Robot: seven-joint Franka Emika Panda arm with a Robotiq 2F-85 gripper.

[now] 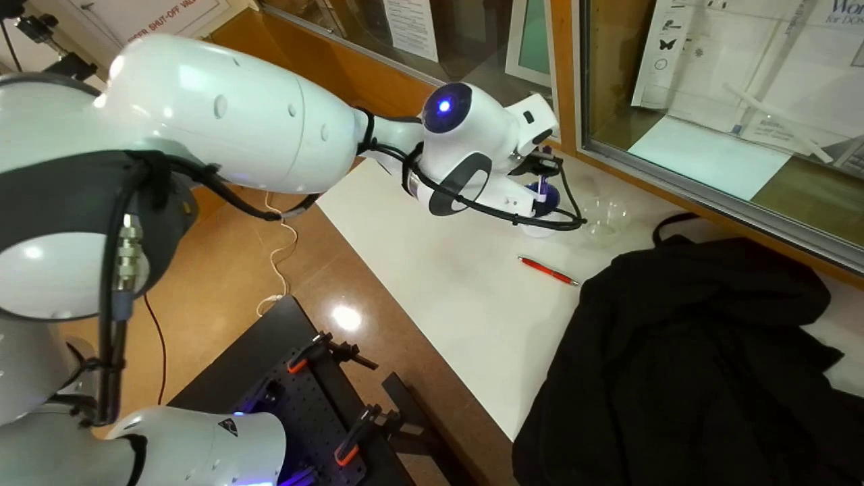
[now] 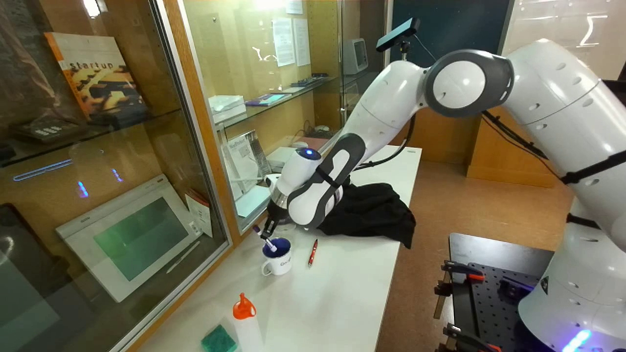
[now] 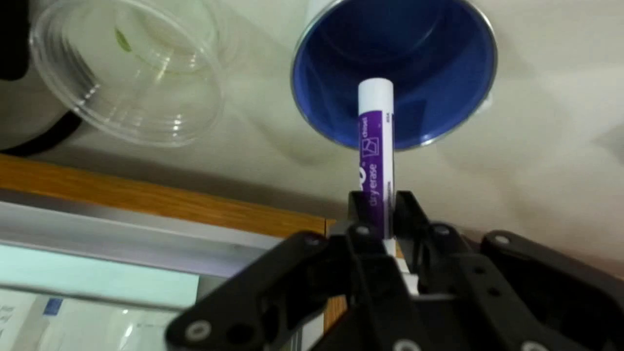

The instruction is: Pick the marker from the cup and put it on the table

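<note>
A black two-fingered tool (image 3: 379, 208) is clamped on a slim white-and-purple dry-erase marker (image 3: 376, 141), the marker tilted with its white end at the mouth of a white mug with a dark blue inside (image 2: 280, 265); from here I cannot tell whether that end is clear of the rim. The grasp looks made and the lift appears to be the step in hand, the setting-down not yet done. The next move, I judge, calls for raising the marker well free of the mug, then laying it flat on the white worktop (image 2: 337, 288) before letting go, ideally apart from the slim red pen (image 2: 313, 253) near the mug, on its right in an exterior view. The marker's label reads "dry erase" and "chisel," the brand name mostly hidden; the mug's lettering seems to open with "Go." Also legible in an exterior view: "startup" on an orange-edged book (image 2: 98, 78) at left. In an exterior view, "for DOS" shows on white packaging (image 1: 829, 42) at the far right, "SHUT-OFF" on a pale panel (image 1: 162, 15) at the far left.
</note>
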